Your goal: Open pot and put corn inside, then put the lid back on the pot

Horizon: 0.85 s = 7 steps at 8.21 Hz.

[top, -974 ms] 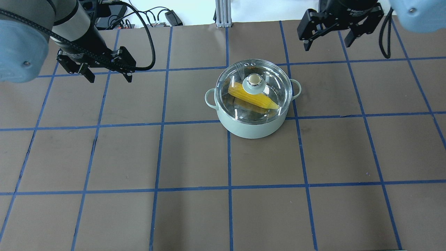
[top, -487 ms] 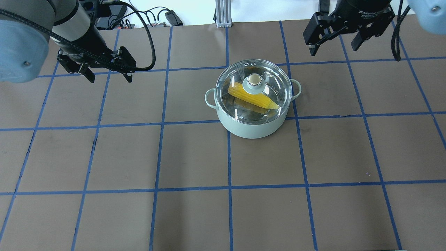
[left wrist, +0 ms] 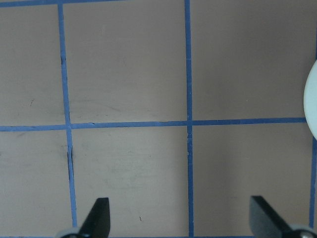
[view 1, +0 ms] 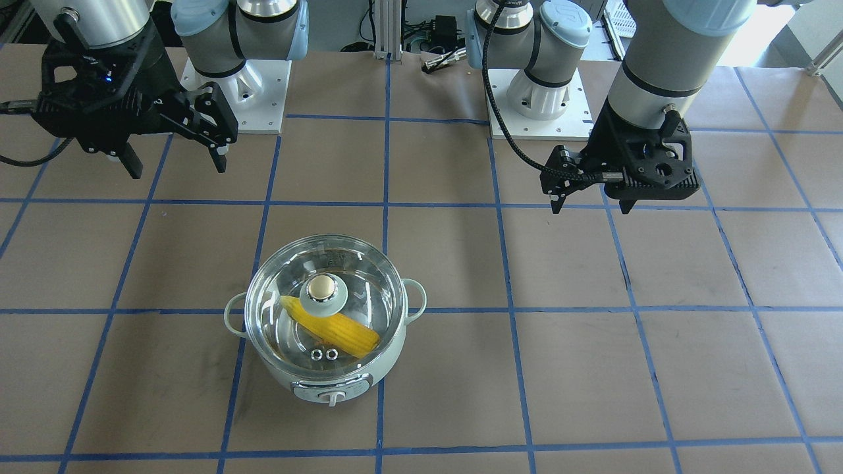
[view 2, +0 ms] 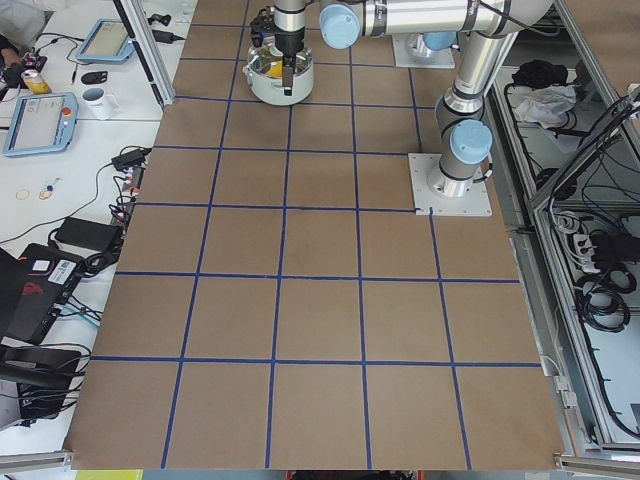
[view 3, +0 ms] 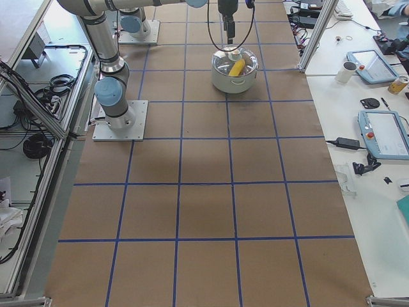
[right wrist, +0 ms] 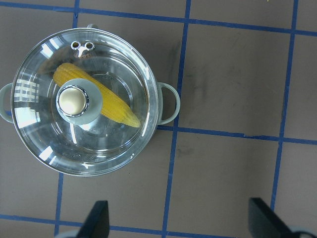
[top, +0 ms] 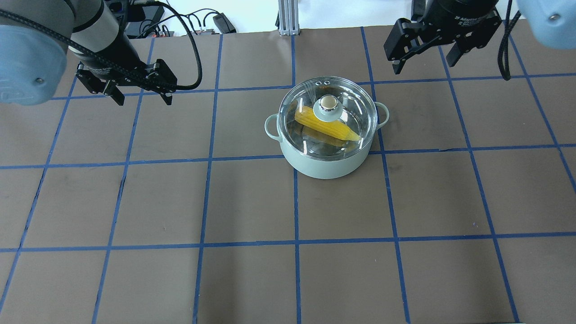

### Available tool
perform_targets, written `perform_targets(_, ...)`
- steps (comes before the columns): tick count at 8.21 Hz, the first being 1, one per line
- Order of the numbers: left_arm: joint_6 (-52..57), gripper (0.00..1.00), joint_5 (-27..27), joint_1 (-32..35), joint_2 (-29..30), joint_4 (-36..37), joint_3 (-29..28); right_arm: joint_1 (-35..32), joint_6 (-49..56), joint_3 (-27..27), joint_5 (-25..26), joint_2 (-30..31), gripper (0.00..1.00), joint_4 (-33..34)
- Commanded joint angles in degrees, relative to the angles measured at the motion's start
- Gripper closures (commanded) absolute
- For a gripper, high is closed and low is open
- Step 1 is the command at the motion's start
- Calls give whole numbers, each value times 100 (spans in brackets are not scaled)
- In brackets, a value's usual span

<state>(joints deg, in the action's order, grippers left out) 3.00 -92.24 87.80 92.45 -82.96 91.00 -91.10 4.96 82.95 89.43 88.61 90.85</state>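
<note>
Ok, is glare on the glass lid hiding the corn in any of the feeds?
Right wrist view: white reflections along the left rim of the lid, but the corn reads sharp through the glass. Overhead view: faint streaks near the far rim, corn clear. Front-facing view: mild reflections, corn clear. Side views: the pot is too small to judge glare.

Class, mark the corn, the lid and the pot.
corn (right wrist: 116,106): right wrist view, middle of the cob.
lid (right wrist: 72,100): right wrist view, knob top.
pot (top: 324,167): overhead view, outer side wall.
</note>
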Motion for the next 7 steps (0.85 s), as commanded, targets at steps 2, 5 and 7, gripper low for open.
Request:
perform_targets(2,34,0,-65,0,-95,17,14,-4,-3,11,5,-2,0,3)
perform_targets(5,-19,0,-101,9,-129,-79,-38,-4,-3,11,57,-2,0,12)
perform_targets(7,-27,0,-84,9,-130,-98,-3,-4,-3,11,57,-2,0,21)
